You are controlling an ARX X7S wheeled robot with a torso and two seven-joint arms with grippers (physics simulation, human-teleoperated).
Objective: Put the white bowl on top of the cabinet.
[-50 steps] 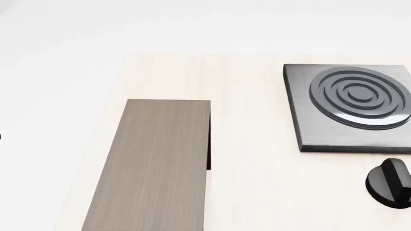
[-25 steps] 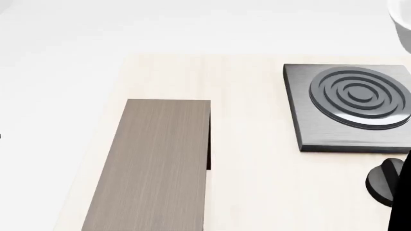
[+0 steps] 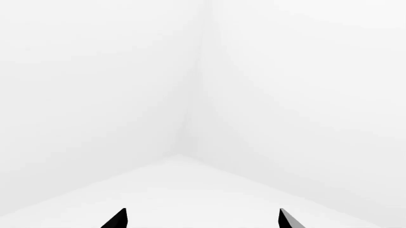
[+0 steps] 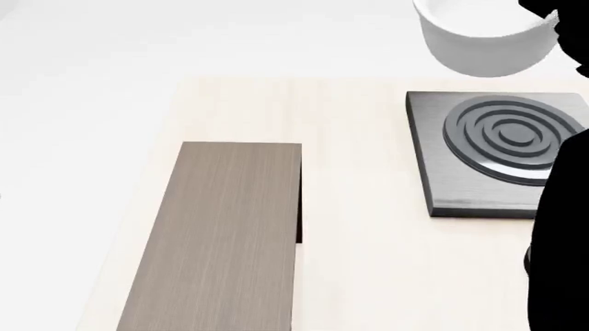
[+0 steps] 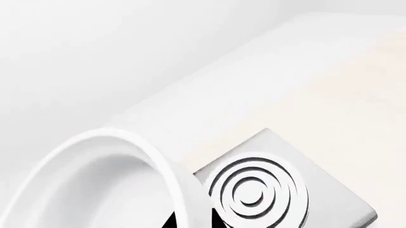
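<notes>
High at the far right of the head view, white bowl point(image 4: 483, 43): carried in the air, above and beyond the stove plate point(image 4: 501, 153), rim up. Right claw point(image 5: 188, 222): dark fingers astride the bowl's wall point(image 5: 136, 164) in the right wrist view, grasping it. Right arm point(image 4: 561, 234): dark mass along the head view's right edge. Cabinet point(image 4: 225, 231): grey-brown, long, on the pale tabletop point(image 4: 368, 276), well apart from the bowl, top bare. Left claw point(image 3: 201, 219): two dark fingertips set apart, released, facing white background.
</notes>
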